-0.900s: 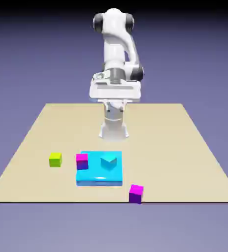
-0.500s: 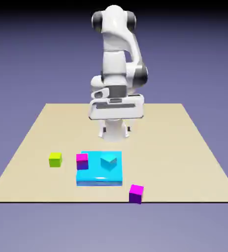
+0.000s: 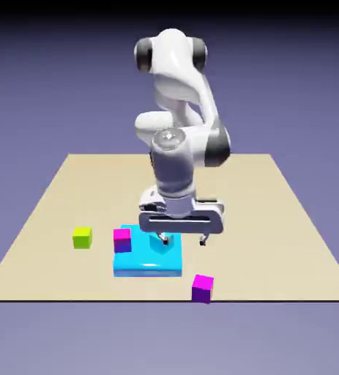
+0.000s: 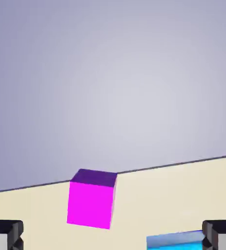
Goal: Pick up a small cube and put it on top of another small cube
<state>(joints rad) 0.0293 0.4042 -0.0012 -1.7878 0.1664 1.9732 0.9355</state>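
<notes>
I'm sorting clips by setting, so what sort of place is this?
Apparently a simulated robot test scene: a Franka Panda arm, a plain tabletop before a blank blue-violet backdrop, and flatly coloured cubes like the lime-green cube.

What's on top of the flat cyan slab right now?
A magenta cube at the slab's edge on the exterior view's left, and a cyan piece, partly covered by the jaws' near finger. Part of the slab's far side is hidden behind the hand.
</notes>
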